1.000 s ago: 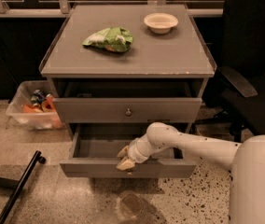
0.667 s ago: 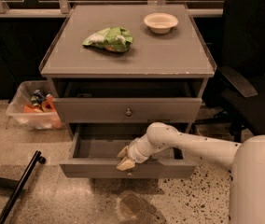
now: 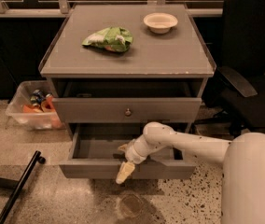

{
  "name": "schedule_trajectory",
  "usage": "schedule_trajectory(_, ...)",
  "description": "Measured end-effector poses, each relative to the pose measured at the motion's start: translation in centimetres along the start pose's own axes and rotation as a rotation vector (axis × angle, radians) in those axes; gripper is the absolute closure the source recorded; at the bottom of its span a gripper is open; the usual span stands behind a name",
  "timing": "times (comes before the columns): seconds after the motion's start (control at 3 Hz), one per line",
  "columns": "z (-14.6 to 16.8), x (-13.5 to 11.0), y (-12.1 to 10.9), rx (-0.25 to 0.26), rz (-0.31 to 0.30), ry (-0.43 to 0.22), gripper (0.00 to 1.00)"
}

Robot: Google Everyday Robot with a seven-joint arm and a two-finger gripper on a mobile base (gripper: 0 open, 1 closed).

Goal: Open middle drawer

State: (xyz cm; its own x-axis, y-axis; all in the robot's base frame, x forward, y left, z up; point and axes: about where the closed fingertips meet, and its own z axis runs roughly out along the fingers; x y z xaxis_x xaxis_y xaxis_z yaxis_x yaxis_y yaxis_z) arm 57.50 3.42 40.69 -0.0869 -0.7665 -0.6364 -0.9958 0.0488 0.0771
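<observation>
The grey cabinet [image 3: 123, 59] shows two drawer fronts. The upper front [image 3: 86, 110] has a small round knob [image 3: 128, 111] and is pulled partly out, with a dark gap above it. Below it the middle drawer [image 3: 86, 168] is pulled well out, and its empty inside [image 3: 100, 148] shows. My gripper [image 3: 124, 171] reaches in from the right on a white arm [image 3: 188, 143]. It hangs over the centre of this drawer's front edge and hides the knob there. Anything below this drawer is hidden.
A green chip bag [image 3: 109, 38] and a white bowl [image 3: 160, 22] lie on the cabinet top. A clear bin of items [image 3: 32, 108] stands on the floor to the left. A black office chair [image 3: 254, 78] is at the right. A black bar [image 3: 18, 185] lies on the floor at lower left.
My gripper has opened fully over the open drawer's front edge. The drawer itself has not visibly moved.
</observation>
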Motion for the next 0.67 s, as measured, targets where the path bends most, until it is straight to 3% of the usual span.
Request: schedule_trajectory(0.67, 0.8, 0.3, 4.3, -0.07, 0.015, 0.038, 0.0)
